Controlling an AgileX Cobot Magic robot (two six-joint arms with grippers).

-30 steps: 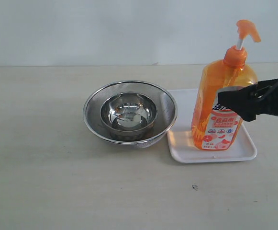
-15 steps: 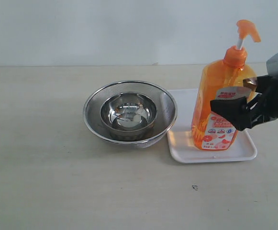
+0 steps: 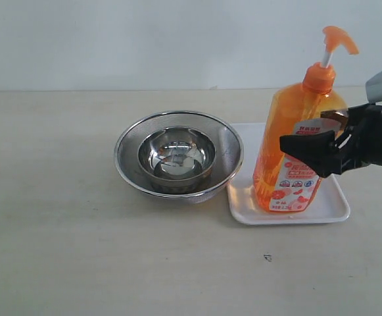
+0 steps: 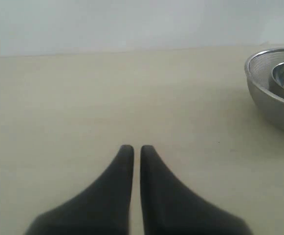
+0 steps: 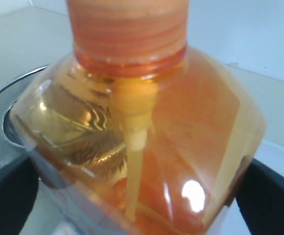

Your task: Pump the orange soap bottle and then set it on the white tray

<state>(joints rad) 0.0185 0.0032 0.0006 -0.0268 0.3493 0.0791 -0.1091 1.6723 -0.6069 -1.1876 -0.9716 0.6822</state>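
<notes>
The orange soap bottle (image 3: 296, 131) stands on the white tray (image 3: 335, 205), tilted with its base shifted left and its orange pump head (image 3: 338, 38) raised on the white stem. My right gripper (image 3: 307, 133) comes in from the right and is shut on the bottle's body at label height, one black finger (image 3: 306, 153) in front and the other showing through the plastic. In the right wrist view the bottle (image 5: 146, 127) fills the space between both fingers (image 5: 10, 196). My left gripper (image 4: 133, 149) is shut and holds nothing, low over bare table.
Two nested round steel bowls (image 3: 177, 157) sit directly left of the tray, nearly touching it; the outer one also shows in the left wrist view (image 4: 273, 93). A small dark speck (image 3: 267, 257) lies on the beige table in front of the tray.
The right gripper moved left along the bottle with its fingers either side. The bottle's base slid left and it tilted; the tray shifted slightly left too.
</notes>
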